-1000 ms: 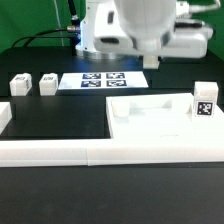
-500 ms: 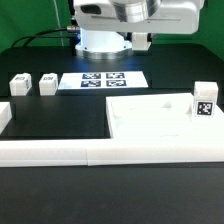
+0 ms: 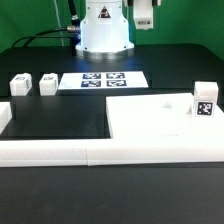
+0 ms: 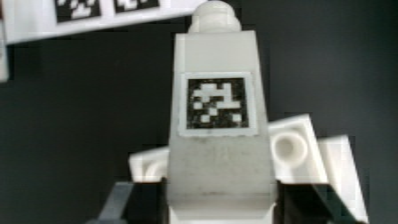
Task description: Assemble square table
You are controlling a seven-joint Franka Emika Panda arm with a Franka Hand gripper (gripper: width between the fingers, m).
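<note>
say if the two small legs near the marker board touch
Apart: the exterior view shows dark table between the outer leg and the inner leg.

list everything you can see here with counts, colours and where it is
square tabletop: 1, white, exterior view's right, lying on the table
loose legs: 3, white, tagged; two at the exterior view's left, one upright at the tabletop's right edge
held leg: 1, white, tagged, between the fingers
marker board: 1, white with black tags, behind the tabletop
border rails: white, near edge and left; count unclear
table: 1, black
robot base: 1, white, back centre
gripper: 1, high up, shut on the held leg
</note>
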